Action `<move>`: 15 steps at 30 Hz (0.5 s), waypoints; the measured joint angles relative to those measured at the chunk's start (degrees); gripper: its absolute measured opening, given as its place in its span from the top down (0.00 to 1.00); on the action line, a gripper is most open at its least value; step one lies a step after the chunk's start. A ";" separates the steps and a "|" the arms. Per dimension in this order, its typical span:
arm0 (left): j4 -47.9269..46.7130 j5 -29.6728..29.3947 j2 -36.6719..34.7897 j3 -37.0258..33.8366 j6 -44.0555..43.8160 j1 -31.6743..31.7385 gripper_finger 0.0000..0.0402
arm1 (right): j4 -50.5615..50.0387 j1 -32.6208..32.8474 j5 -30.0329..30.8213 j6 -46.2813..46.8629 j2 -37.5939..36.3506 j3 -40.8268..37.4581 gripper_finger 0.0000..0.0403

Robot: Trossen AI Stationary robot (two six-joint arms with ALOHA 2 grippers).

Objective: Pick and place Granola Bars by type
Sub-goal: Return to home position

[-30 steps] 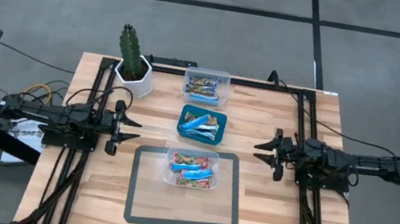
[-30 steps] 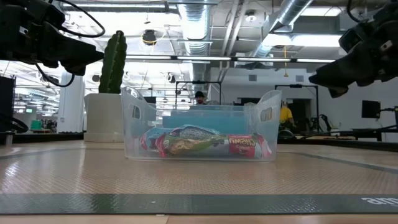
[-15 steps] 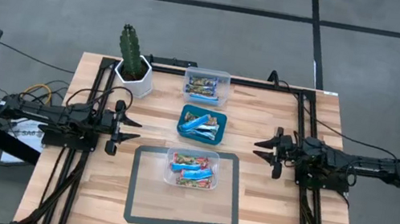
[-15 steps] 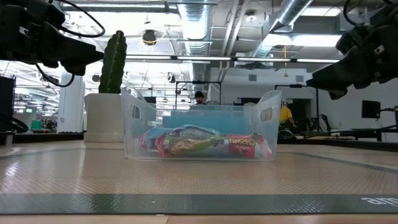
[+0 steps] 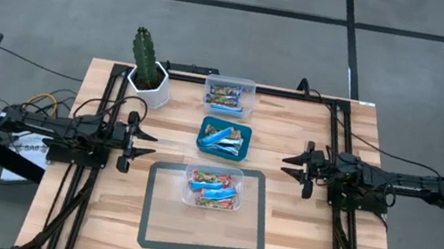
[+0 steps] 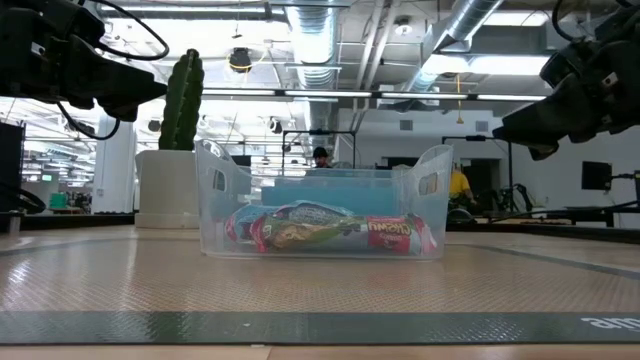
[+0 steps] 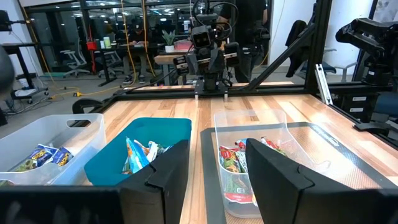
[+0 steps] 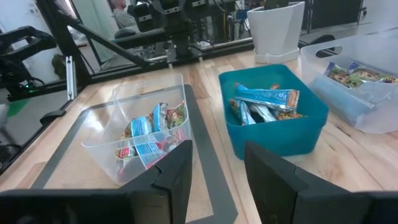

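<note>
Nearest, the clear bin (image 5: 185, 182) on the mat (image 5: 156, 222) holds a mixed bunch of Granola Bars (image 5: 212, 186), and there are more in the blue bin (image 5: 200, 134) behind it and the far clear bin (image 5: 251, 100). The left gripper (image 5: 153, 145) and right gripper (image 5: 285, 169) hang out to either side, well apart from the bins, jaws spread and empty. I'd just fold both arms home slow and level, above the rims.

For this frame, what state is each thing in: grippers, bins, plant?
Left gripper: open, empty.
Right gripper: open, empty.
Far clear bin: upright, holding granola bars.
Blue bin: upright, holding bars.
Near clear bin: upright on the mat, holding bars.
Cactus: upright in its white pot.
</note>
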 joint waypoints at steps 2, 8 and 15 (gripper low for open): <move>0.00 -0.01 0.00 0.01 -0.01 0.01 0.62 | -0.02 0.00 -0.01 0.00 0.00 0.00 0.66; 0.01 -0.01 0.00 0.00 -0.01 0.01 0.62 | -0.02 0.00 -0.01 -0.02 0.00 -0.02 0.67; 0.01 -0.01 0.00 -0.01 -0.01 0.02 0.62 | -0.02 0.00 0.00 -0.01 0.00 -0.02 0.67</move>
